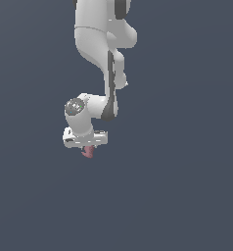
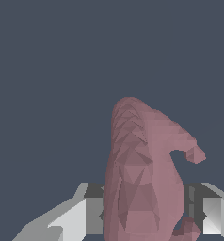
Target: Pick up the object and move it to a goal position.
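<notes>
Beneath the white arm's wrist, the gripper point(image 1: 87, 148) is clamped on the small dusty-pink lumpy object point(image 1: 89, 152), whose ridged, curved body point(image 2: 142, 174) sits between the pads and juts past them, looking light and rigid, best gripped across its thick lower trunk.

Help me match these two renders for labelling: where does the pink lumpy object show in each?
Exterior view: the pink object hangs just under the white tool, left of centre.
Wrist view: it fills the lower middle, between the fingers.
Shared landmark: the tool gripping it.
</notes>
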Controlling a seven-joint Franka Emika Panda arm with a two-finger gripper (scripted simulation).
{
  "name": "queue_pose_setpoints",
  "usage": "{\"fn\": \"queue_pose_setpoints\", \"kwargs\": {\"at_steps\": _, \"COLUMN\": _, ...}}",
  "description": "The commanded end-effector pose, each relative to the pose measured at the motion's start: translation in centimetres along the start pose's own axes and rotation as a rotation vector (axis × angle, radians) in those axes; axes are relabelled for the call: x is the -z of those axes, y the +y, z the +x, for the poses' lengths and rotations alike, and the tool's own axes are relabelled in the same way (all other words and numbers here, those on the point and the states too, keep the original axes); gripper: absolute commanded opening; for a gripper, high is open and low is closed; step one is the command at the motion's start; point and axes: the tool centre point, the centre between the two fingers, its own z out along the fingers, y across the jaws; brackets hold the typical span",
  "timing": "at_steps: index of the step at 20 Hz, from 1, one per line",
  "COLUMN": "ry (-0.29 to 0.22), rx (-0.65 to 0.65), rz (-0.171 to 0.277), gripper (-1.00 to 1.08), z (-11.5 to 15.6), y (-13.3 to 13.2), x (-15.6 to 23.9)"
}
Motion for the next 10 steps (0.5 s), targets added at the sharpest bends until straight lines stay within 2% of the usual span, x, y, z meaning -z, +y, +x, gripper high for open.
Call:
{"fn": "queue_pose_setpoints", "kwargs": {"at_steps": 1, "ry": 0.0, "rx": 0.0, "rz": 0.0, "gripper": -1.0, "z": 0.0, "y": 0.0, "x": 0.0}}
{"fn": "queue_pose_setpoints", "kwargs": {"at_steps": 10, "ry": 0.0, "rx": 0.0, "rz": 0.0, "gripper": -1.0, "z": -0.5, "y": -0.1, "x": 2.4}}
